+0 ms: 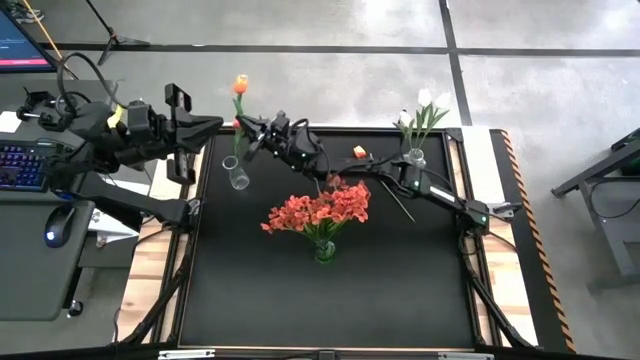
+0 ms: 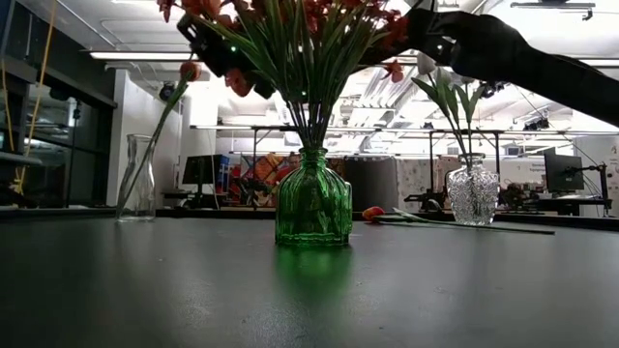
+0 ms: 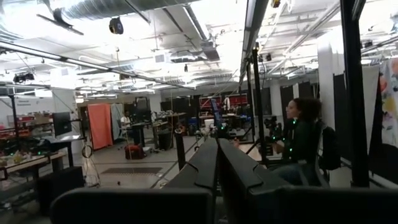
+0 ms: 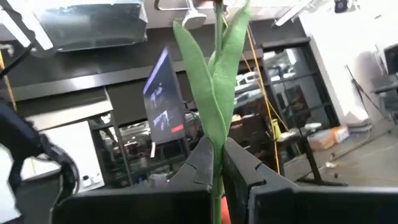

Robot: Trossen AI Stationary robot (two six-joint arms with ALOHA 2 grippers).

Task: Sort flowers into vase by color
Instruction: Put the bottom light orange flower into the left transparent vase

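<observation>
An orange tulip (image 1: 240, 85) stands slanted in a clear vase (image 1: 237, 176) at the table's far left, its lower stem inside the vase (image 2: 138, 179). My right gripper (image 1: 243, 131) reaches across from the right and is shut on the tulip's stem. Bushy red-orange blossoms (image 1: 320, 210) fill a green vase (image 2: 311, 208) at the centre. White tulips (image 1: 432, 101) stand in a cut-glass vase (image 2: 472, 193) at the far right. Another orange tulip (image 2: 372, 213) lies flat on the mat between those two vases. My left gripper (image 1: 214, 125) hovers shut beyond the table's far-left corner, held high. My right gripper pinches the tulip's stem among its green leaves (image 4: 216, 127), about midway up, between the two fingers. The fingers come from the table's right, slanting upward, and lie across the stem. The stem's lower end sits in the clear vase, and the flower head leans over the far edge.
The black mat (image 1: 330, 300) has open room along its near half. A keyboard and mouse (image 1: 52, 230) sit on a desk left of the table. A seated person (image 3: 301, 140) shows in the room beyond.
</observation>
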